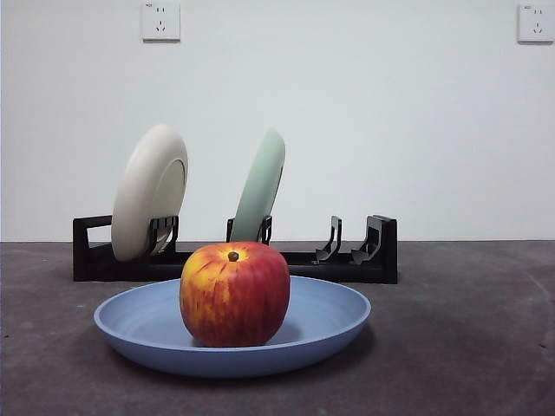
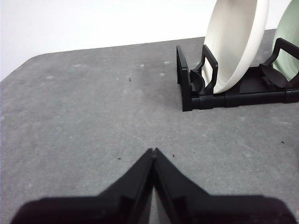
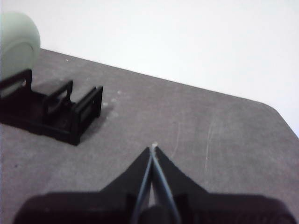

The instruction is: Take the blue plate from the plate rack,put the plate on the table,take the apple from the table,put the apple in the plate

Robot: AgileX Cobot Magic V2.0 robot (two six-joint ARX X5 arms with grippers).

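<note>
The red and yellow apple (image 1: 234,293) rests in the middle of the blue plate (image 1: 334,316), which lies flat on the dark grey table (image 1: 468,347) in front of the black plate rack (image 1: 381,251). Neither gripper shows in the front view. My left gripper (image 2: 153,151) is shut with nothing in it, hovering over bare table beside one end of the plate rack (image 2: 187,88). My right gripper (image 3: 153,148) is also shut and empty, over the table beyond the other end of the plate rack (image 3: 74,116). Apple and blue plate are out of both wrist views.
A cream-white plate (image 1: 149,191) and a pale green plate (image 1: 260,186) stand upright in the rack. The cream-white plate (image 2: 236,42) and pale green plate (image 2: 287,42) appear in the left wrist view, the pale green plate (image 3: 17,44) in the right. Two rack slots at the right stand unfilled.
</note>
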